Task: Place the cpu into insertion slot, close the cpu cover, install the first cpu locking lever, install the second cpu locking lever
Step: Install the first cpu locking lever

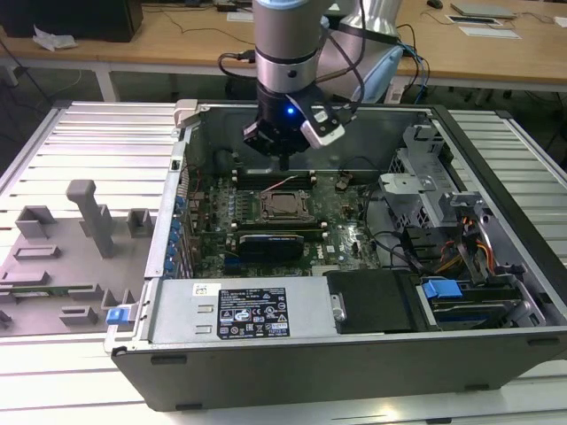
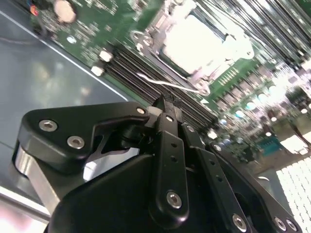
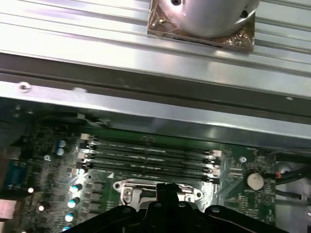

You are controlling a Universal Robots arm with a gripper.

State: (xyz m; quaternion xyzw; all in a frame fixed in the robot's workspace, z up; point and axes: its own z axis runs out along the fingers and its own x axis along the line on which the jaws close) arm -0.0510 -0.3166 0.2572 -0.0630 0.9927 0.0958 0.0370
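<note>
The cpu [image 1: 284,206] lies flat in the insertion slot [image 1: 263,215] at the middle of the green motherboard, and its silvery top glares bright in the second wrist view [image 2: 194,41]. The cpu cover [image 1: 285,194] [image 2: 184,68] rests as a metal frame around the chip. A thin wire locking lever [image 1: 282,183] [image 2: 167,85] stands up from the socket's far edge. My gripper [image 1: 283,165] [image 2: 165,103] [image 3: 167,187] hangs just above and behind the socket, over the memory slots, fingers pressed together with nothing visible between them.
Long black memory slots [image 1: 276,176] [image 3: 150,155] run behind the socket. A black graphics card [image 1: 275,241] sits in front of it. The case's back wall [image 3: 146,104], a drive cage [image 1: 425,177] and the power supply [image 1: 248,310] close in the board. A grey fixture [image 1: 62,257] lies outside, at the exterior view's left.
</note>
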